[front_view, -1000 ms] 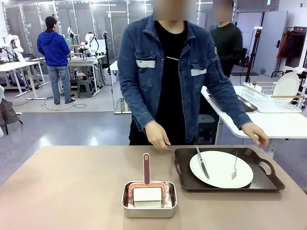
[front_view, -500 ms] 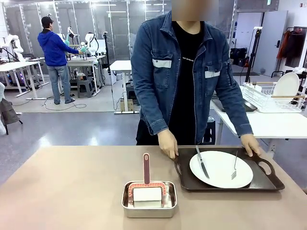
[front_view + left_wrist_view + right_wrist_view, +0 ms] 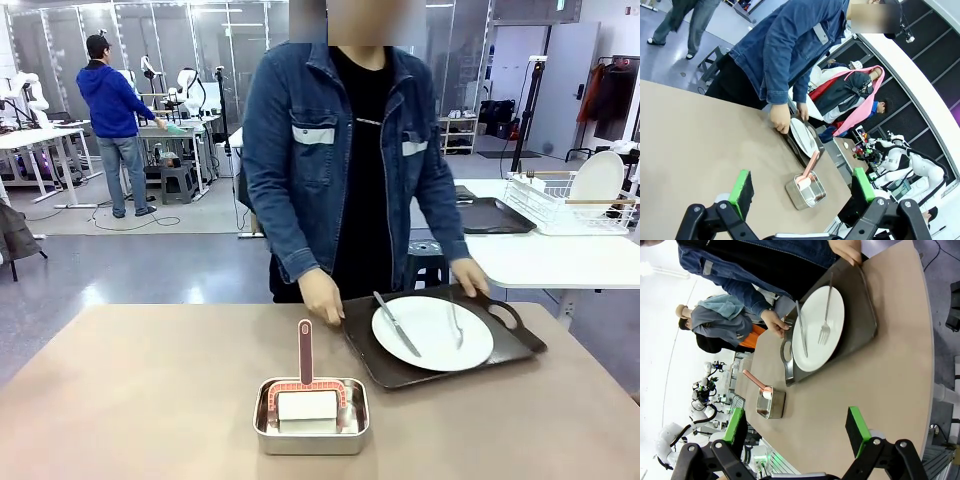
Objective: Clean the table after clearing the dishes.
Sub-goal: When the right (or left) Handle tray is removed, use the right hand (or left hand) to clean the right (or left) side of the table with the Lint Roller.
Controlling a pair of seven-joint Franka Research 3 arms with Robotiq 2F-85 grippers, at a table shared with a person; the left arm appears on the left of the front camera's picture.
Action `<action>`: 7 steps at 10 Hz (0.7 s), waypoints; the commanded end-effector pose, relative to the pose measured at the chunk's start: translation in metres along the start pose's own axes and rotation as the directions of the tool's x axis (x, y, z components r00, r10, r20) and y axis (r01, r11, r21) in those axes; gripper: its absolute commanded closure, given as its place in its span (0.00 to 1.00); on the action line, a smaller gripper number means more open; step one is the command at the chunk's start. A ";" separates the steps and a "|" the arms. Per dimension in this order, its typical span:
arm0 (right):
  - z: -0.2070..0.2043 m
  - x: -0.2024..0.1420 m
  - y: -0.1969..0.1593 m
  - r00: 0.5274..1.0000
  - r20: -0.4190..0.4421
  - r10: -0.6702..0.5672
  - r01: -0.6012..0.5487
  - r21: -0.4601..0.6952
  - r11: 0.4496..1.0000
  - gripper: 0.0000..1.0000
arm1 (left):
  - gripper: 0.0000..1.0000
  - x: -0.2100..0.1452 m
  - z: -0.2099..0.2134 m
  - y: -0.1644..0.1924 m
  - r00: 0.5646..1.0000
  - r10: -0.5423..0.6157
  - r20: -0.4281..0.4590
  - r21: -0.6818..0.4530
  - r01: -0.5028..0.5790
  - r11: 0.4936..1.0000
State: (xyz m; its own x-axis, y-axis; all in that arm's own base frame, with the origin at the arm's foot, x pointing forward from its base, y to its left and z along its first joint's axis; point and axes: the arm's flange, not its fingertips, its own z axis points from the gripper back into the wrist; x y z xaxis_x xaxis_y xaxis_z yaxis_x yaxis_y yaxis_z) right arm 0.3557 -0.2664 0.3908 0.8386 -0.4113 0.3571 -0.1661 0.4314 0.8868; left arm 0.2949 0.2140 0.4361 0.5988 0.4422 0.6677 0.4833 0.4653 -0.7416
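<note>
The table (image 3: pixel 140 390) has a plain beige-brown top. At its far right a person holds a dark brown tray (image 3: pixel 400 370) by both handles, one hand (image 3: pixel 322 297) on the near-left handle, the other (image 3: pixel 468 275) on the far one. The tray is raised and tilted. On it lies a round white plate (image 3: pixel 432 333) with a knife (image 3: pixel 397 324) and a fork (image 3: pixel 455 322). My left gripper (image 3: pixel 802 186) hangs open above the table, well short of the plate (image 3: pixel 801 136). My right gripper (image 3: pixel 796 427) is open too, with the plate (image 3: pixel 817 330) far ahead of it.
A small steel pan (image 3: pixel 311 415) sits at the table's middle front, holding a white block and a pink-handled tool (image 3: pixel 305 352). Behind on the right, a white table (image 3: pixel 560 260) carries another dark tray (image 3: pixel 495 215) and a wire rack (image 3: pixel 560 200) with a plate.
The person took hold of the tray's handles, then lifted it, turned it and shifted it left. Both grippers stayed open.
</note>
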 end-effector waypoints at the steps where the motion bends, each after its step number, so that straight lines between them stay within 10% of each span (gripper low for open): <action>1: 0.001 0.000 0.003 1.000 0.003 0.006 -0.006 0.005 1.000 0.00 | 0.00 0.000 0.004 -0.002 1.000 0.014 -0.001 -0.012 -0.014 1.000; 7: 0.001 0.000 0.003 1.000 0.003 0.006 -0.006 0.005 1.000 0.00 | 0.00 0.000 0.004 -0.002 1.000 0.014 -0.001 -0.012 -0.014 1.000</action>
State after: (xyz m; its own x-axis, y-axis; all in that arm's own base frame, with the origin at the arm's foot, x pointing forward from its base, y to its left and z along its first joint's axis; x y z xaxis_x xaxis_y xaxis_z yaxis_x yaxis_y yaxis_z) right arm 0.3557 -0.2664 0.3908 0.8386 -0.4113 0.3571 -0.1661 0.4314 0.8868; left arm 0.2949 0.2140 0.4361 0.5989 0.4422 0.6677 0.4833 0.4653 -0.7416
